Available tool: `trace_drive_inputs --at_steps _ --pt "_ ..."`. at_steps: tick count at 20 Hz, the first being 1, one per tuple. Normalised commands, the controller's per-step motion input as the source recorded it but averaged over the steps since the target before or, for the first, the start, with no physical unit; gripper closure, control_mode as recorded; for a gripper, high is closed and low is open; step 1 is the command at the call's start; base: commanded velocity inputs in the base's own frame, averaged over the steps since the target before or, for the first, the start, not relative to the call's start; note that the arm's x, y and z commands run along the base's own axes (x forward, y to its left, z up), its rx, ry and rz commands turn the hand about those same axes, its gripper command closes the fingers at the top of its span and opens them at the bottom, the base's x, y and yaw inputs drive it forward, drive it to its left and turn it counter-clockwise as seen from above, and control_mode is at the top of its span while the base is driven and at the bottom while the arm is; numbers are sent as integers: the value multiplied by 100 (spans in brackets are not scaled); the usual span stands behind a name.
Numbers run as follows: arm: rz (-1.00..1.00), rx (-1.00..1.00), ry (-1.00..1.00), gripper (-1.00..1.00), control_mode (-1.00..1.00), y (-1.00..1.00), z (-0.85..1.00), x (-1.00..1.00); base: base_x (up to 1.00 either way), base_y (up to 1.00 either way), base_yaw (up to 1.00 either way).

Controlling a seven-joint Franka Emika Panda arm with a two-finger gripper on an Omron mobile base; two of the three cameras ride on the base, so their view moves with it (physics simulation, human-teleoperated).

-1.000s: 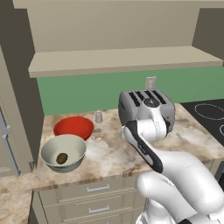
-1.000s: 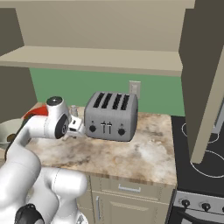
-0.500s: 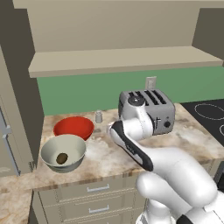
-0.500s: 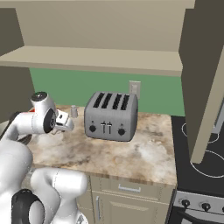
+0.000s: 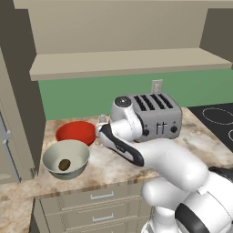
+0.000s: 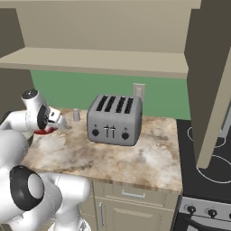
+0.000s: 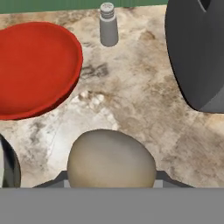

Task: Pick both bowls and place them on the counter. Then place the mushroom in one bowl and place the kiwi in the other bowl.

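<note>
I have the gripper point(image 7: 111, 186) over the counter point(image 5: 191, 141), between the toaster point(image 5: 157, 116) and the red bowl point(image 5: 76, 132). In the hand view a pale, rounded cap sits right between the finger tips: the mushroom point(image 7: 111, 162), matte grey-beige, dome toward the camera; stem hidden, so I cannot give its long axis. Dark finger tips flank it on both sides, so I read the jaws as closed on it, held partway apart by the cap. From the left base view the hand is mostly hidden behind the wrist, just beside the red bowl's rim. Red bowl: glossy, wide, shallow, round, sitting upright on the stone. In front of it and touching or nearly touching, the grey bowl point(image 5: 66, 159): metal outside, pale cream inside, a bit deeper. The kiwi point(image 5: 64, 164) lies in its bottom, small dark olive-brown oval, matte, long axis tilted up to the right in the left base view. Counter is mottled beige-brown stone with a thick edge. Small grey shaker point(image 7: 108, 25) stands upright near the green back wall point(image 6: 158, 97), beyond the red bowl in the hand view. Toaster is brushed silver, four slots, rounded corners, standing well right of the bowls. A black stove point(image 6: 207, 167) sits right of the counter.
</note>
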Motion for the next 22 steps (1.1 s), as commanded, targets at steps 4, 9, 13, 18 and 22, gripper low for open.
trace_drive_inputs --at_steps 4,9,13,18,22 --pt "-1 0 0 100 -100 43 5 44 0 0 0" --pt "-2 0 0 100 -100 41 -1 41 0 0 0" --pt "-1 0 0 100 -100 36 0 34 0 0 0" --pt "0 0 0 100 -100 24 0 31 0 0 0" --pt "0 0 2 100 -100 19 -1 23 0 0 0"
